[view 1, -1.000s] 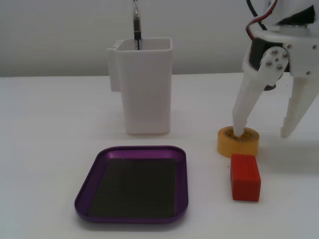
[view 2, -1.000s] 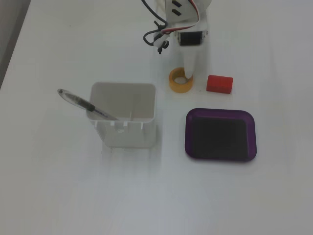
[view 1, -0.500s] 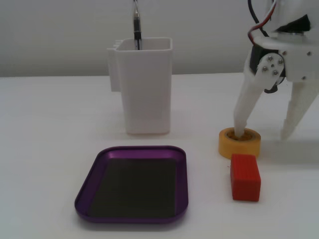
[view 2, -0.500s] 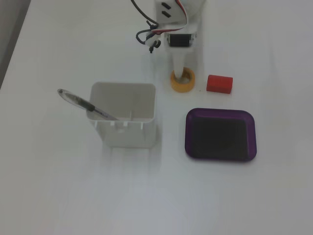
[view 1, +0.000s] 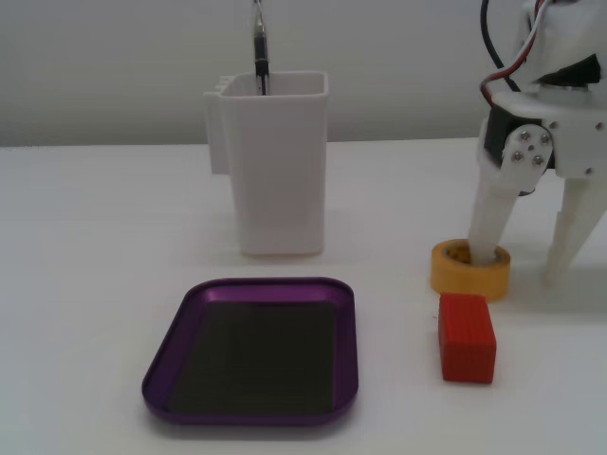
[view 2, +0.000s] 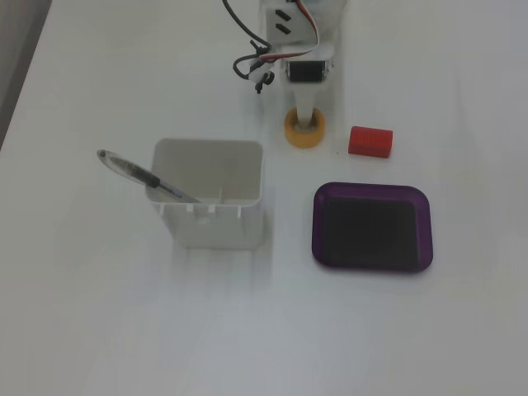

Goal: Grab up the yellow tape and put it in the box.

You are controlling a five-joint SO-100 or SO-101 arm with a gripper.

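Note:
The yellow tape lies flat on the white table, right of centre; it also shows in the other fixed view. My gripper is down at the tape and open. One white finger reaches into the roll's hole, and the other stands on the table outside the roll, to its right, well clear of the wall. From above the gripper straddles the roll's side. The box is a shallow purple-rimmed tray with a dark bottom, empty, in front and to the left of the tape.
A red block lies just in front of the tape, between it and the tray's right side. A tall white container holding a pen stands behind the tray.

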